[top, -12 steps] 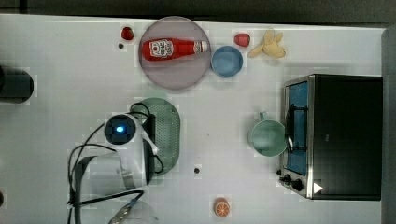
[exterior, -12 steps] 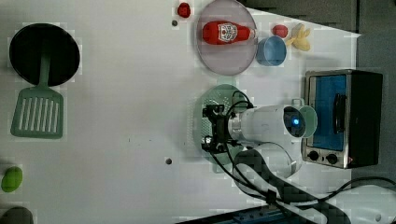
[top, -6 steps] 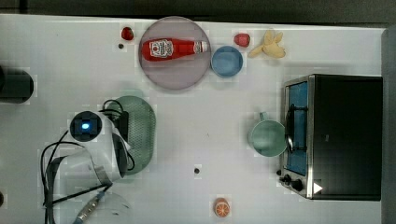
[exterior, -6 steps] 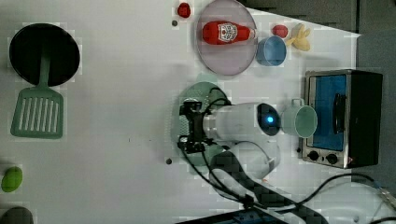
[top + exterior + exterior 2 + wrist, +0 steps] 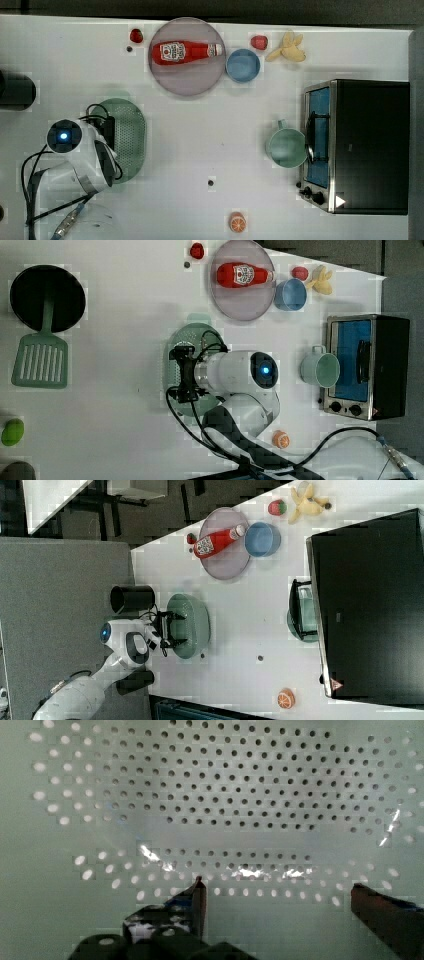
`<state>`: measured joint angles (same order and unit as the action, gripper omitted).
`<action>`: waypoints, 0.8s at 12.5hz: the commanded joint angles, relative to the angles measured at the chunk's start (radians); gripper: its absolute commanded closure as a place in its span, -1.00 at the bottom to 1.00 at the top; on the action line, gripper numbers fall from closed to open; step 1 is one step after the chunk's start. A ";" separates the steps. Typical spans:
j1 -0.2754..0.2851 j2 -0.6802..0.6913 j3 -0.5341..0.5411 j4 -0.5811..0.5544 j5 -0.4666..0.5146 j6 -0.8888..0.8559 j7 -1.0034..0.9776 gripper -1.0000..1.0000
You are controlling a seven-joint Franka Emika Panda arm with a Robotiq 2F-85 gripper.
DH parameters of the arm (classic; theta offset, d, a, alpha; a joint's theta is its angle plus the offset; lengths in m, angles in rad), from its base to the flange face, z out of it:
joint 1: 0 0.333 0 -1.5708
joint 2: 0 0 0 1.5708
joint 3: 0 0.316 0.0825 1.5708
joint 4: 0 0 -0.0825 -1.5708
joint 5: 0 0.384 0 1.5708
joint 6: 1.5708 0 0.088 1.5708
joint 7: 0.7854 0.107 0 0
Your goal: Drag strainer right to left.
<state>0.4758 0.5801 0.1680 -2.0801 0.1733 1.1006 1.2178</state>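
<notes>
Bright, even light washes the white worktop (image 5: 200, 150), leaving only faint shadows. All views look blocky. Small glare streaks glint on the strainer (image 5: 225, 795) in the wrist view.

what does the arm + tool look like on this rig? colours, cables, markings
The arm has a glossy white rounded shell with black joint sections and a round black cap with a glowing blue light. Black cables loop loosely along the wrist. The tool is black, with two dark fingers.
</notes>
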 commanded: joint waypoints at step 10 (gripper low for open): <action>0.133 0.114 -0.005 0.192 -0.002 -0.008 0.137 -1.00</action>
<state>0.6050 0.6865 0.1493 -1.8906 0.1543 1.0908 1.2969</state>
